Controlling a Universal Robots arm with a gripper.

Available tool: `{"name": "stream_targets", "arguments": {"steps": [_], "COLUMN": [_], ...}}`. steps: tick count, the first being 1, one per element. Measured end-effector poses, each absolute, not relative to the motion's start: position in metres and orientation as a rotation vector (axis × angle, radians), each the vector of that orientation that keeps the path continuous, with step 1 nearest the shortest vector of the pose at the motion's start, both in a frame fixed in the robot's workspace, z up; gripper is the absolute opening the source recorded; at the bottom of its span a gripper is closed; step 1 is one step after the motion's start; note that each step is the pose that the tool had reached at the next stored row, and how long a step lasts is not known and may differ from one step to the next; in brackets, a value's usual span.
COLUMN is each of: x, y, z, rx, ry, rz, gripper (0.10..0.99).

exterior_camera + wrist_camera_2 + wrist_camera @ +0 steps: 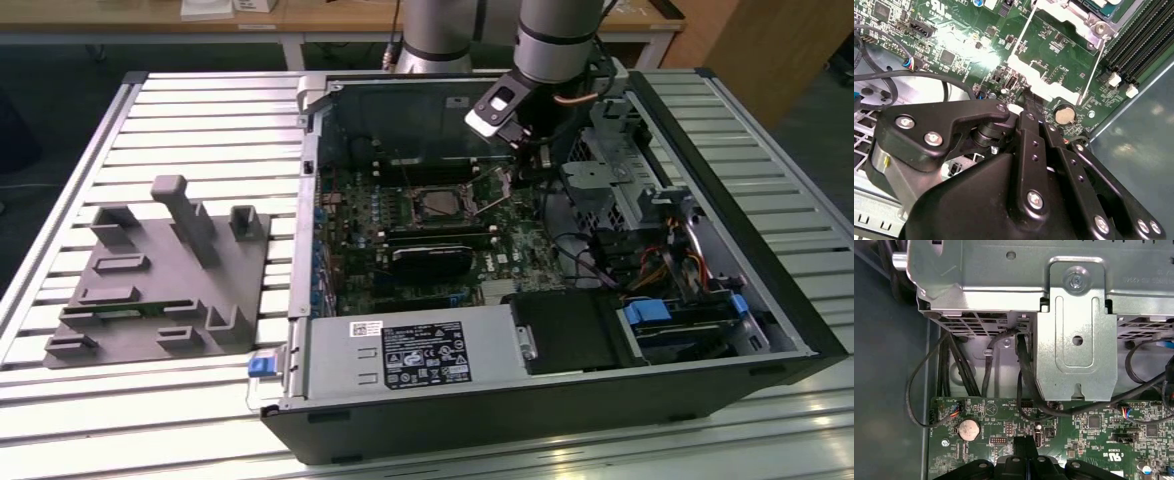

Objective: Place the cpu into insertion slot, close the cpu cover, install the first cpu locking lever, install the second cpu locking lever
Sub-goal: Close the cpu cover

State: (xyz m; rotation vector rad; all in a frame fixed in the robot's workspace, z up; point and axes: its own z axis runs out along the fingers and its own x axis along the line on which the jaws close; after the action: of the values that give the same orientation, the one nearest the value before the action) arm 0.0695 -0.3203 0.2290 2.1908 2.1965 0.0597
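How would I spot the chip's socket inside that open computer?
Look into the open computer case, at its green circuit board. The socket sits near the board's middle. It alone is square, silver-edged around a grey metal centre; the slots beside it are long, narrow and black.

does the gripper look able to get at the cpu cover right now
Probably yes: the gripper sits low over the motherboard right beside the cpu cover, and nothing seems to lie between them.
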Motion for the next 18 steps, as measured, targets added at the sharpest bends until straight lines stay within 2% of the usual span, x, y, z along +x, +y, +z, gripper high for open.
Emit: {"name": "stream_targets", "arguments": {"steps": [6, 18], "x": [0.0697, 0.0707], "y": [-0.3203, -0.3203], "z": [0.2287, 0.2278], "rx": [2.196, 2.254], "ry": [2.202, 2.261], "rz": [0.050, -0.093], "gripper": [0.106, 0.106]}}
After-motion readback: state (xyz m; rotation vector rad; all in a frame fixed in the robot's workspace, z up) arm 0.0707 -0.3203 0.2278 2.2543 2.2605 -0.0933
